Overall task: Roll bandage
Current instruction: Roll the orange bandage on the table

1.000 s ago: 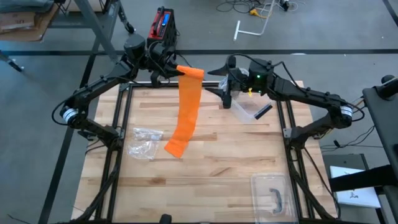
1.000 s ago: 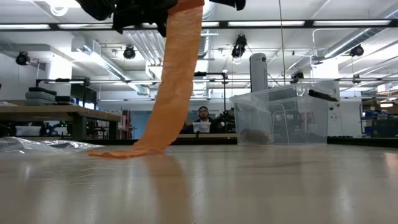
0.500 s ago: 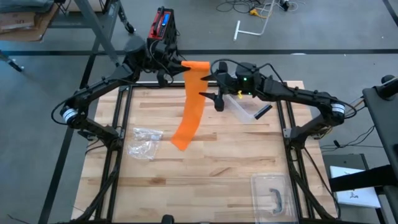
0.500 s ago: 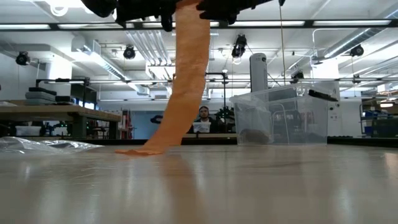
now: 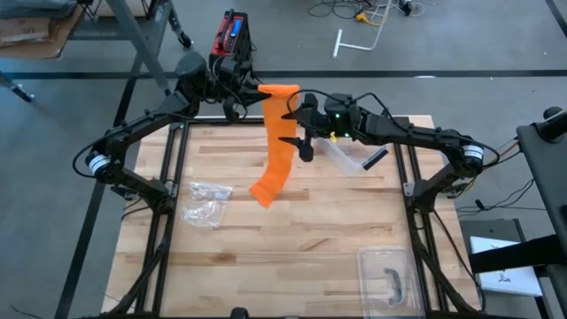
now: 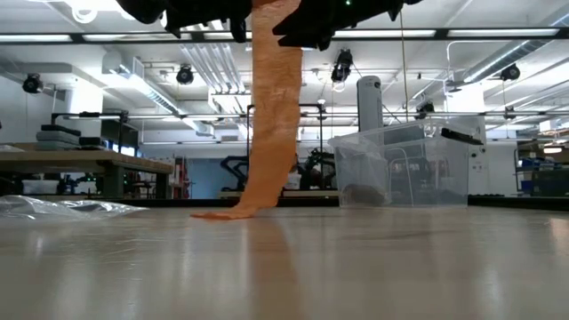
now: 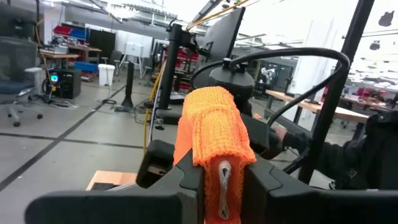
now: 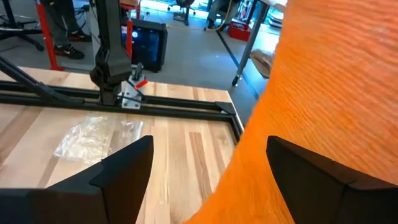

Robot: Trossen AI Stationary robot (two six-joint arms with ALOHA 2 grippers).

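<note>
Orange knit bandage (image 5: 277, 135) hanging unrolled, top pinched in left tool (image 5: 254, 92), right tool (image 5: 297, 118) prob. open beside it

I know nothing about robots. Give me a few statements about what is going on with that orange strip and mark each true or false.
1. The left gripper is clamped on the top end of the orange bandage. True.
2. The bandage lies flat along the table. False: it hangs, only its lower end touching the wood.
3. The right gripper is open beside the bandage. True.
4. The crumpled plastic wrapper sits inside the clear bin. False: it lies on the table.
</note>
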